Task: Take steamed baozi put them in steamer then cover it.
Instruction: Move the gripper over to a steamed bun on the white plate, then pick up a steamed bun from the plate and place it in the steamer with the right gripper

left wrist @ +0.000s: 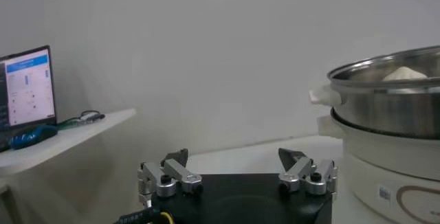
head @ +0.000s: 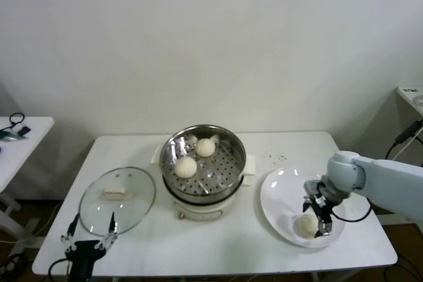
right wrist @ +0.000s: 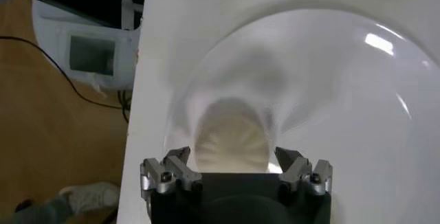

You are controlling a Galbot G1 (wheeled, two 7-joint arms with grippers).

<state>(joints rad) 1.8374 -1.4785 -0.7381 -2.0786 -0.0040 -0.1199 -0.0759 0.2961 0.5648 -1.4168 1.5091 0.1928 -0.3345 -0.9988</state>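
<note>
Two cream-white baozi (head: pixel 186 166) (head: pixel 205 146) lie in the shiny steamer (head: pixel 232 152) at the table's middle. A third baozi (head: pixel 305 225) lies on the white plate (head: pixel 277 189) at the right. My right gripper (head: pixel 317 223) is open just above it, its jaws either side of the bun (right wrist: pixel 230 136). The glass cover (head: pixel 135 199) with its cream handle lies flat on the table left of the steamer. My left gripper (head: pixel 90 236) is open and empty at the table's front left edge, by the cover. The steamer shows in the left wrist view (left wrist: pixel 388 102).
A second white table (head: pixel 20 146) with small dark items stands at the far left. A laptop (left wrist: pixel 27 86) sits on it. A cable hangs at the far right by another surface (head: pixel 411 94).
</note>
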